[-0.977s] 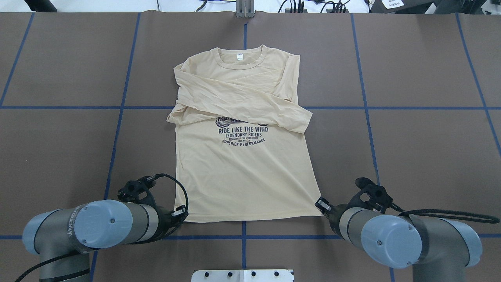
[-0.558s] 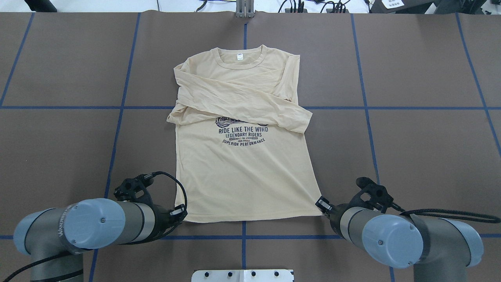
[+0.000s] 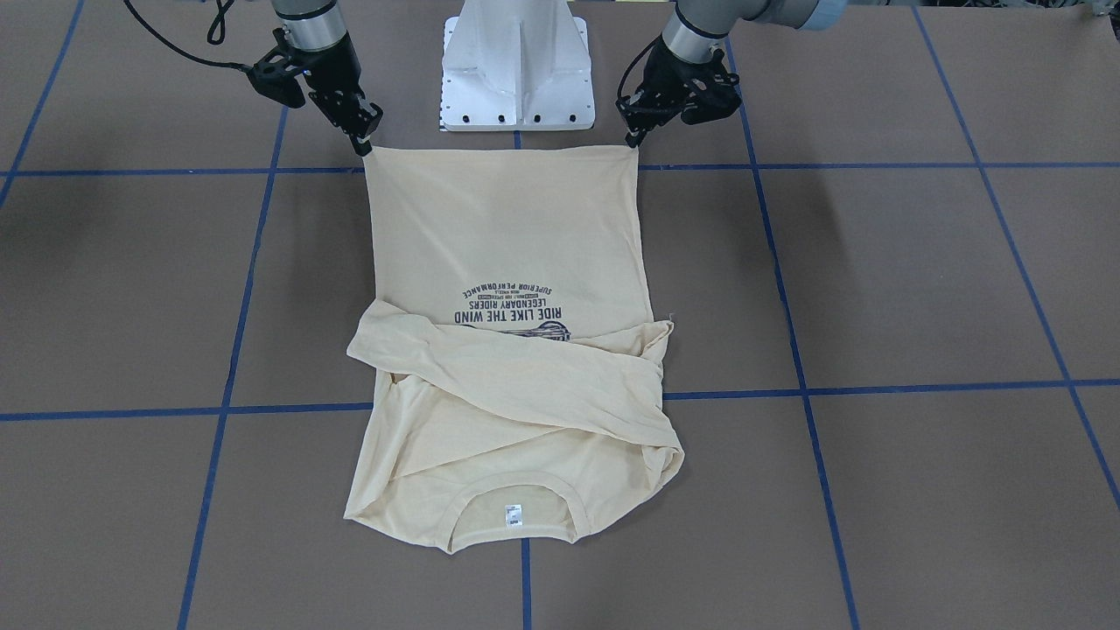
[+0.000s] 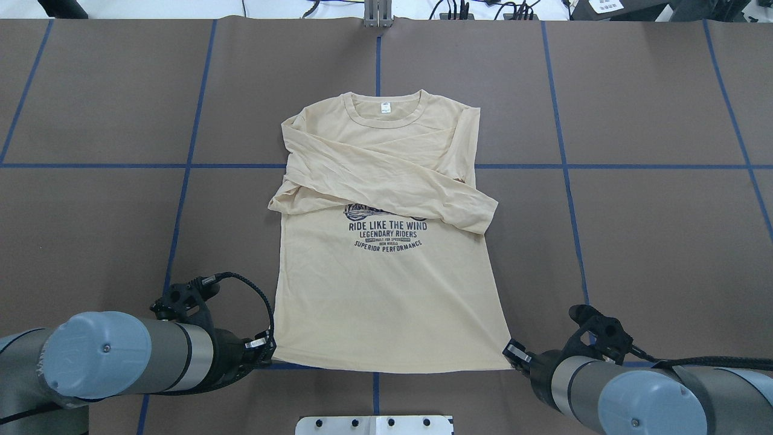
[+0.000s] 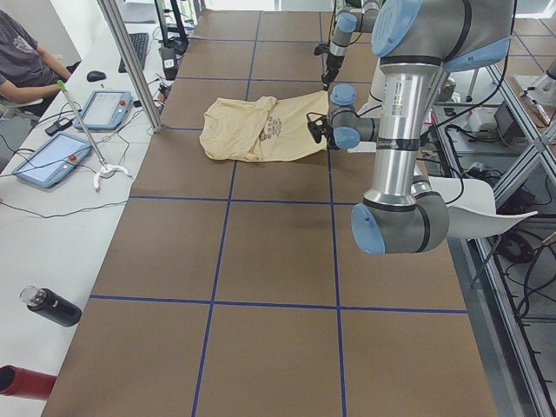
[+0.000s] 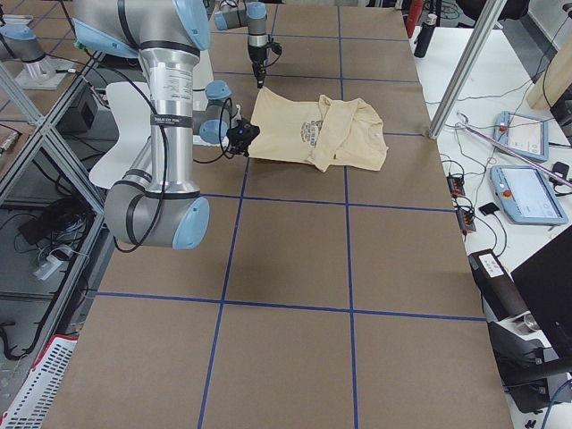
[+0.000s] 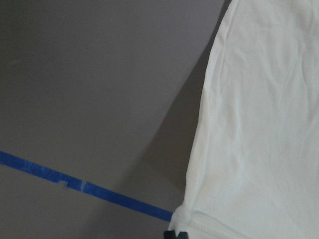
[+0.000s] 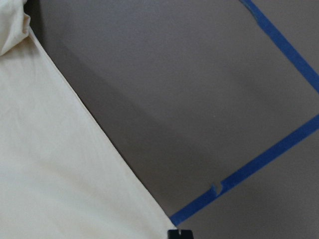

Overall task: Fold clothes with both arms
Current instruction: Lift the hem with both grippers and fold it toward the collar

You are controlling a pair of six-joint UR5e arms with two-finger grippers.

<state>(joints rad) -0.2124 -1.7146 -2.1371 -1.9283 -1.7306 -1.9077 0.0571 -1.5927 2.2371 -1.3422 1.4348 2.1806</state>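
Observation:
The pale cream-yellow long-sleeved T-shirt (image 4: 386, 296) lies face up on the brown table, collar at the far side, both sleeves folded across the chest above the dark navy print (image 4: 388, 231). It also shows in the front-facing view (image 3: 507, 236). My left gripper (image 4: 269, 350) is shut on the hem's left corner; it is on the right in the front-facing view (image 3: 632, 140). My right gripper (image 4: 512, 353) is shut on the hem's right corner (image 3: 361, 147). The hem is stretched taut between them. Both wrist views show the cloth (image 7: 259, 124) (image 8: 50, 164) casting a shadow on the table.
The white pedestal base (image 3: 516, 61) stands just behind the hem. Blue tape lines (image 4: 181, 199) grid the table. At the table's far edge are cables and a metal bracket (image 4: 377, 15). Tablets (image 5: 48, 161), a black bottle (image 5: 52, 307) and a seated person (image 5: 22, 52) are on the operators' side.
Both grippers have pulled back toward the robot base with the hem corners, and the whole shirt has slid toward the base and slightly to the right.

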